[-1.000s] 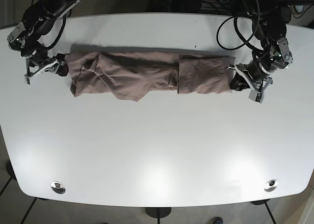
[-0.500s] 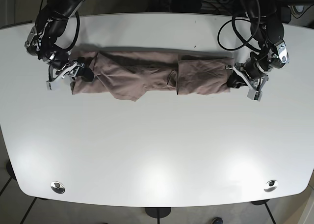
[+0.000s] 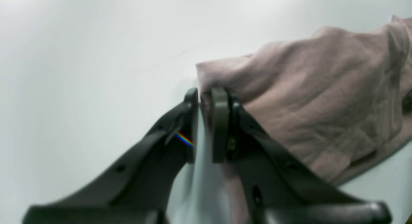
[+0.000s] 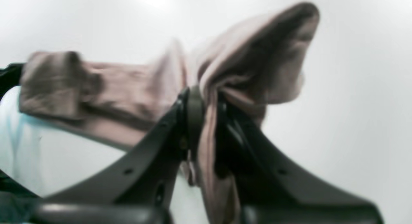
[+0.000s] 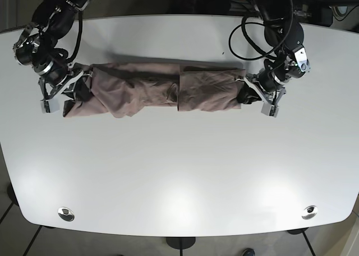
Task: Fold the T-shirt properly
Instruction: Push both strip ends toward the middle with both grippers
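Both ends of the T-shirt (image 5: 160, 88) have moved toward the left of the base picture since half a second ago, and the cloth now looks more bunched up; the left gripper (image 5: 253, 96) has slid inward from the right, and the right gripper (image 5: 70, 90) sits lower at the far left; no writing or labels can be read anywhere; the brown T-shirt lies as a long band across the upper middle of the white table (image 5: 179, 172); the left gripper (image 3: 206, 103) pinches a corner of cloth (image 3: 322, 98); the right gripper (image 4: 206, 103) is closed tight on a fold of cloth (image 4: 251, 56), which looks lifted.
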